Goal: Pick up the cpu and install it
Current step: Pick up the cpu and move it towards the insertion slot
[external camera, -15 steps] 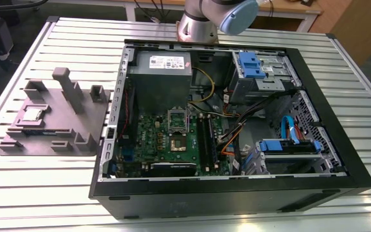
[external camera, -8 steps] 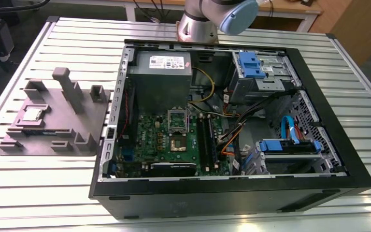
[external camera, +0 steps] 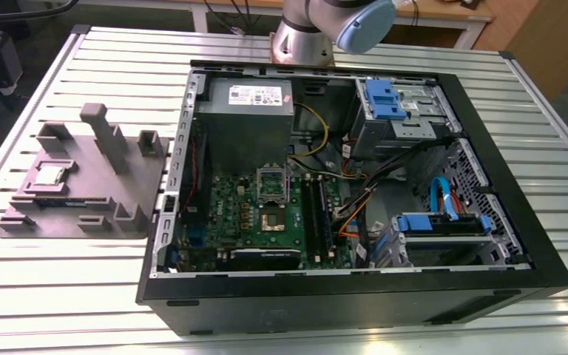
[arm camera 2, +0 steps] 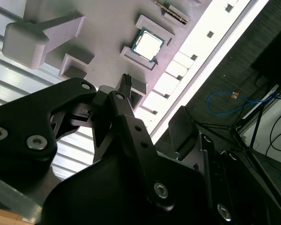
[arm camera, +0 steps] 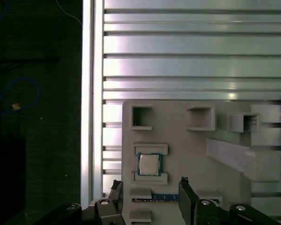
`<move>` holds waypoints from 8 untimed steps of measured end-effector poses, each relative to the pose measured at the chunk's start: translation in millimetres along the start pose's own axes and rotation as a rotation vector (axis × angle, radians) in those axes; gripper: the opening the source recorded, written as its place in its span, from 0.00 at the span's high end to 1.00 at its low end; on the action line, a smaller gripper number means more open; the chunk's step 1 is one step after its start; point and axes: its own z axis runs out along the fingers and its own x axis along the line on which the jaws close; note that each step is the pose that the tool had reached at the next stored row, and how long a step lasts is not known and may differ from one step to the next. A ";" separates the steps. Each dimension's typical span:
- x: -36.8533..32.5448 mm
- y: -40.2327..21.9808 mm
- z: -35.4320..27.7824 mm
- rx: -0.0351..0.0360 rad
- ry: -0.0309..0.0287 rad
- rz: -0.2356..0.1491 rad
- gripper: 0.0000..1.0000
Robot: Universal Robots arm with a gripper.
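Note:
The cpu (external camera: 47, 175) is a small silvery square chip lying flat in a recess of the grey moulded tray (external camera: 106, 188), at the exterior view's left. In both wrist views the cpu (arm camera: 149, 164) (arm camera 2: 148, 44) lies well apart from my gripper (arm camera: 150, 183) (arm camera 2: 154, 101), which hangs above the tray (arm camera: 187, 154). Its black fingers (arm camera: 185, 187) are open and nothing is between them. The metal-framed socket (external camera: 271, 209) sits on the green motherboard inside the open computer case (external camera: 521, 244).
The case stands on a slatted aluminium table (external camera: 67, 296), with a grey power supply (external camera: 249, 111), cables and blue drive brackets (external camera: 383, 100) inside. The tray has raised posts (external camera: 101, 133). A blue memory stick (arm camera: 159, 198) lies beside the cpu. The table edge (arm camera: 87, 93) borders dark floor.

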 end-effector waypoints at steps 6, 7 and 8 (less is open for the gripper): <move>0.1 0.1 10.7 0.0004 0.0003 -0.003 0.41; 0.1 0.1 11.9 0.0006 0.0006 -0.012 0.41; 0.1 0.0 13.2 0.0005 0.0010 -0.023 0.41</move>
